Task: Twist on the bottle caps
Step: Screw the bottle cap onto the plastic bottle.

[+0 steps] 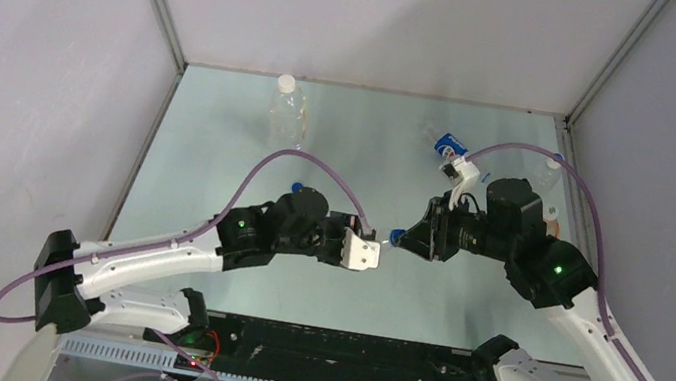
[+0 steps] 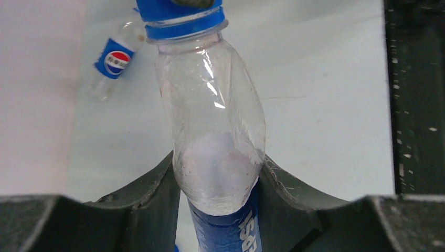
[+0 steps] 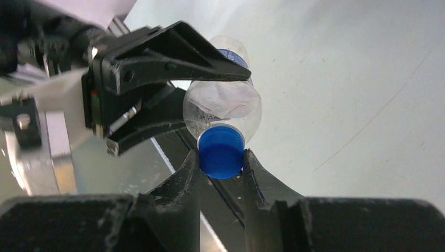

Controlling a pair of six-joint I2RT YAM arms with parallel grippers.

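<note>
My left gripper (image 2: 218, 173) is shut on a clear bottle (image 2: 215, 115) with a blue label, holding it off the table with its neck towards the right arm. A blue bottle cap (image 3: 221, 152) sits on that neck, and my right gripper (image 3: 221, 157) is shut on it, one finger on each side. From above, the two grippers meet at mid-table, left gripper (image 1: 376, 247) and right gripper (image 1: 405, 238), with the cap (image 1: 396, 236) between them. Another blue cap (image 1: 297, 186) lies on the table behind the left arm.
An upright clear bottle (image 1: 286, 110) with a white cap stands at the back left. A blue-labelled bottle (image 1: 447, 146) lies at the back right, also in the left wrist view (image 2: 113, 60). Another bottle (image 1: 551, 172) is near the right wall.
</note>
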